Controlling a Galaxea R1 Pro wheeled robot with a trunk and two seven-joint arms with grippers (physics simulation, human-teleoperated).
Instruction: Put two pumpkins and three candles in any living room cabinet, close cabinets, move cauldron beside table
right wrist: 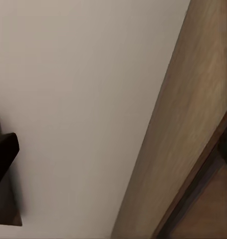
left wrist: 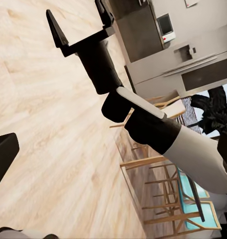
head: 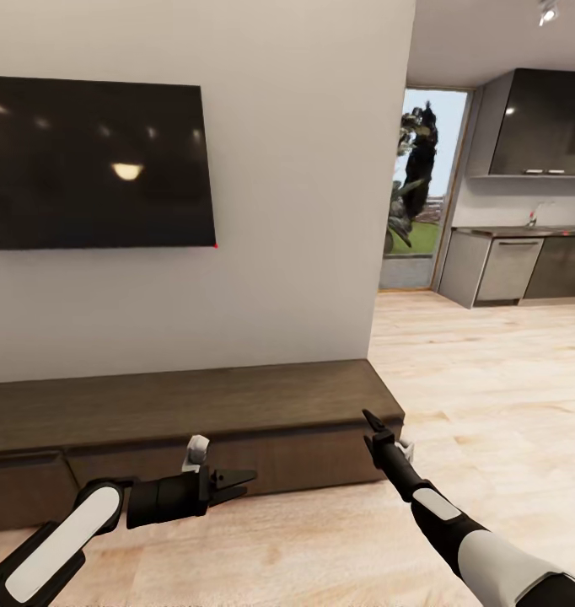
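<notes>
A robot faces the long dark-brown cabinet (head: pixel 186 405) under a wall-mounted television (head: pixel 98 164), its drawer fronts all flush and shut. Both the left gripper (head: pixel 237 485) and the right gripper (head: pixel 373 424) hang open and empty just before it. With no handles, a fingertip should probably hook a drawer's top edge squarely before pulling.

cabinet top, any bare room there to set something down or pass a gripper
The cabinet top is bare along its visible length, bordered by the white wall behind and ending by the wood floor. The TV hangs well above. Tightest spot: in front of the drawer fronts, where the left gripper and right gripper hover.
</notes>
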